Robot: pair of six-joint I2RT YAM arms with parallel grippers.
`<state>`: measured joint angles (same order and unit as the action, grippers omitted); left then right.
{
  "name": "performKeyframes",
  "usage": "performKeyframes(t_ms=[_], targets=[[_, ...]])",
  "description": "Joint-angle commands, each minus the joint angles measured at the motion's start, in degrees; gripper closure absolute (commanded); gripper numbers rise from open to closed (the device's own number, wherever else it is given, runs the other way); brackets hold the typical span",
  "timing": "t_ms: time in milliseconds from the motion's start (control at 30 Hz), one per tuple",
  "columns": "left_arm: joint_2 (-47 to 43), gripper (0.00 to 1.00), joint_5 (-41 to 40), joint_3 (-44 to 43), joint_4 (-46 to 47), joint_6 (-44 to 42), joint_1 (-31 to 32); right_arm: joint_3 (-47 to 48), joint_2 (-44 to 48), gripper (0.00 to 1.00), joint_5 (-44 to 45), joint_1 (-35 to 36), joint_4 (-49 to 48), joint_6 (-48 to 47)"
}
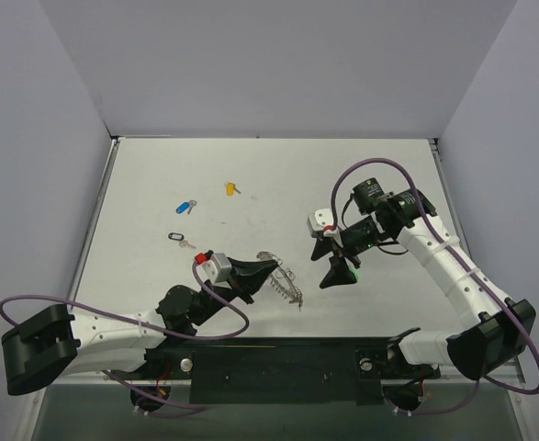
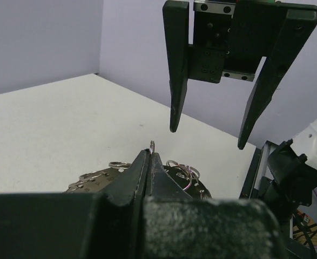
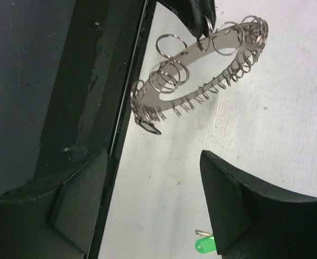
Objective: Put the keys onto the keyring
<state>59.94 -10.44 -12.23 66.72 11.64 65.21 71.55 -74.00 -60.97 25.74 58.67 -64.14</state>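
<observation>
My left gripper [image 1: 269, 270] is shut on one small wire loop [image 2: 153, 145] at the rim of the keyring [image 1: 286, 287], a flat silvery hoop held well off the table. From above, the keyring [image 3: 193, 54] shows its fringe of wire loops, and a small dark tag [image 3: 149, 128] hangs from it. My right gripper [image 1: 318, 274] stands open just right of the hoop, nothing between its fingers [image 3: 223, 189]. A green-headed key [image 3: 204, 245] lies on the table beneath it. Blue [image 1: 185, 207], yellow [image 1: 231, 189] and black-headed [image 1: 177, 238] keys lie further left.
The dark base rail [image 1: 278, 363] runs along the table's near edge, below the hoop. Purple cables [image 1: 223, 317] loop off both arms. White table surface [image 1: 278, 184] stretches to the back wall.
</observation>
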Motion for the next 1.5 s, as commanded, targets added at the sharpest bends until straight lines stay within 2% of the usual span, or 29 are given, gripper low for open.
performKeyframes(t_ms=[0, 300, 533, 833, 1133, 1233, 1467], targets=[[-1.8, 1.0, 8.7, -1.2, 4.0, 1.2, -1.8, 4.6, -1.6, 0.37, -4.9, 2.6, 5.2, -8.1], [2.6, 1.0, 13.6, -3.7, 7.5, 2.8, -2.5, 8.9, -4.4, 0.54, -4.2, 6.3, 4.9, -2.1], [5.9, 1.0, 15.1, -5.1, 10.1, 4.0, -2.5, 8.4, -6.7, 0.6, -3.1, 6.9, 2.2, 0.9], [8.1, 1.0, 15.6, -6.1, 11.6, 4.6, -2.5, 7.9, -7.3, 0.66, -2.5, 8.4, 0.3, 3.3], [8.6, 1.0, 14.7, -6.2, 12.5, 4.9, -2.5, 6.8, -6.7, 0.81, -2.0, 9.2, -1.2, 5.0], [8.7, 1.0, 14.5, -6.1, 12.9, 5.0, -2.5, 6.1, -6.6, 0.83, -1.6, 9.1, -2.2, 5.5], [8.8, 1.0, 14.0, -5.9, 13.4, 5.2, -2.5, 5.6, -6.6, 0.93, -1.0, 9.7, -3.9, 7.7]])
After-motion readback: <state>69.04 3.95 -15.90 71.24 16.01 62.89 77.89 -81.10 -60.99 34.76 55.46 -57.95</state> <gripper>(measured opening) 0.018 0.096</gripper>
